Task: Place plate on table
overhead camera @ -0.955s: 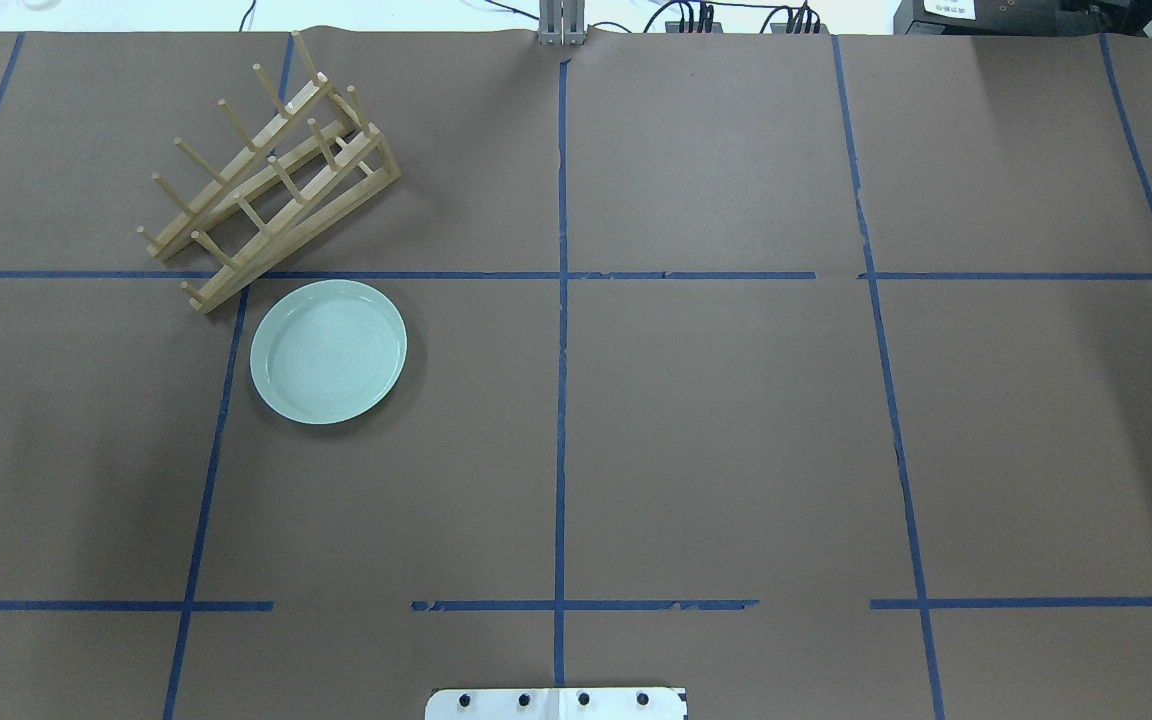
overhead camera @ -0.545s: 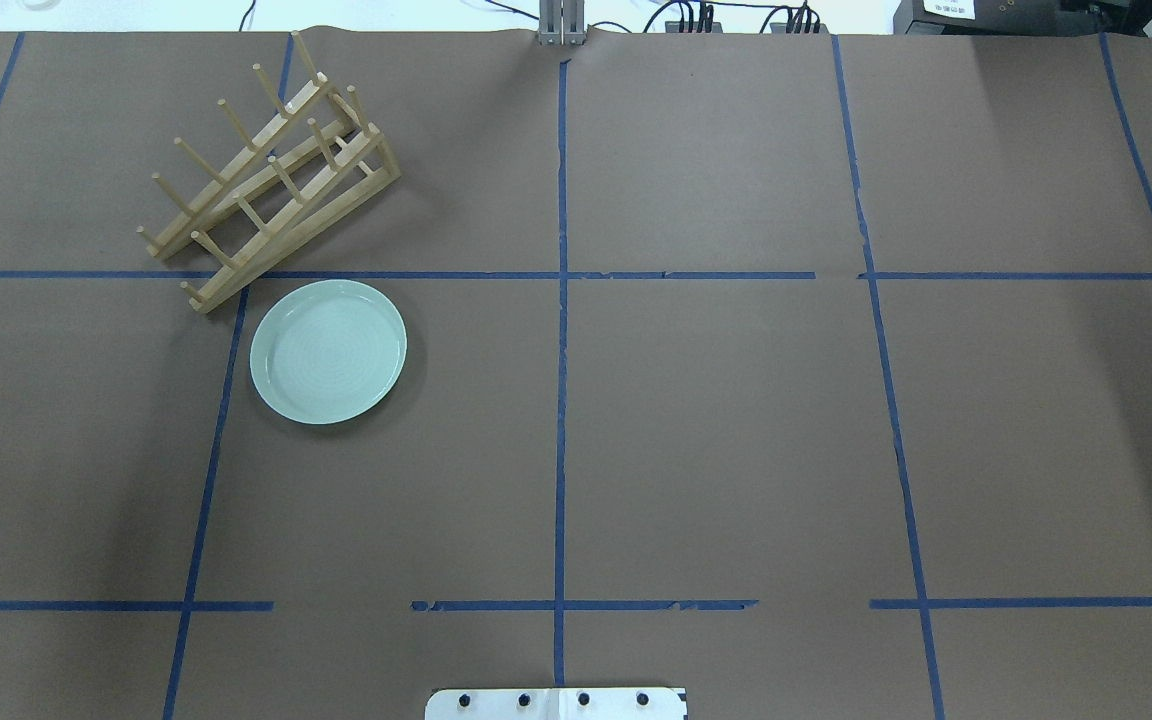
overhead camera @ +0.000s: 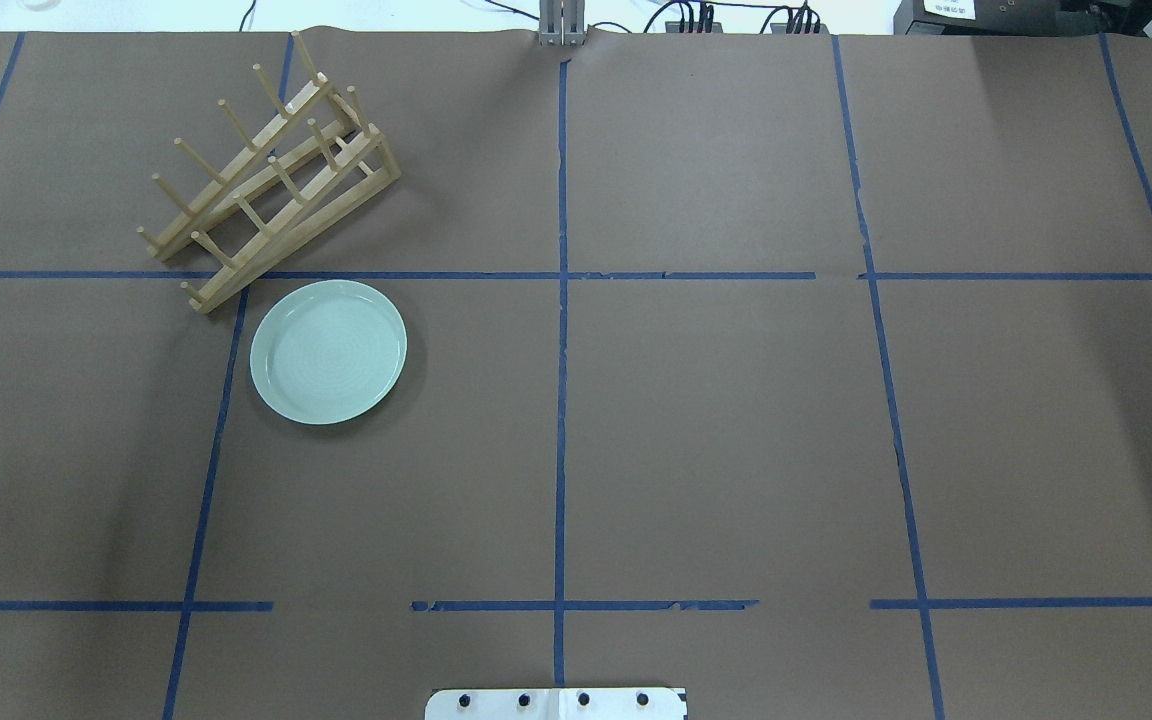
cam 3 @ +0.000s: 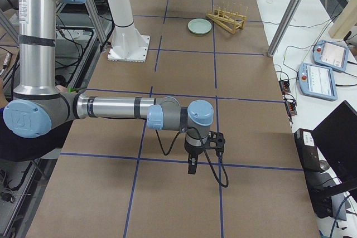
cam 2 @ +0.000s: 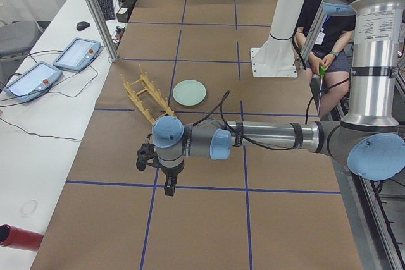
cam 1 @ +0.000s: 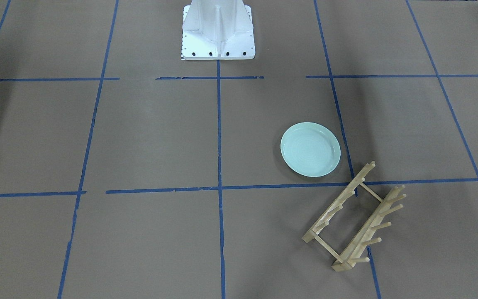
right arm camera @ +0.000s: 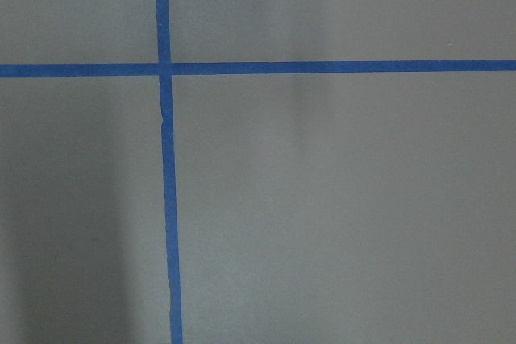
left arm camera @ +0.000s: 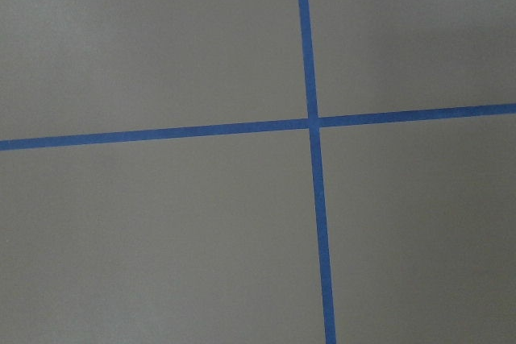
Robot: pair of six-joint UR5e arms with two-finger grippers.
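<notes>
Plate [overhead camera: 328,352] lying flat, right way up, on the table [overhead camera: 716,440], in the square on the robot's left, just inside one of the blue tape lines [overhead camera: 561,400] that divide the brown surface. Faint rings show on its pale green face; no mark or writing can be read on it. Nothing touches the plate.

Wooden rack [overhead camera: 271,180] just beyond the plate, set at a slant across a tape line, one end close to the plate's rim with a narrow gap between them. Its pegs hold nothing.

Left gripper [cam 2: 169,186] hanging above the table near a tape crossing, well apart from plate and rack, pointing down. It shows only in the side view, so how far it is open cannot be told; nothing is seen in it. Right gripper [cam 3: 192,166] likewise low over the table at the opposite end, far from the plate; its opening cannot be told either. Both wrist views show only brown surface and crossed tape.

Foot of a white post at the near edge. Two handheld control screens [cam 2: 54,67] lie on the white bench beside the table. A label on a dark box [overhead camera: 946,10] at the far edge is too small to read.
</notes>
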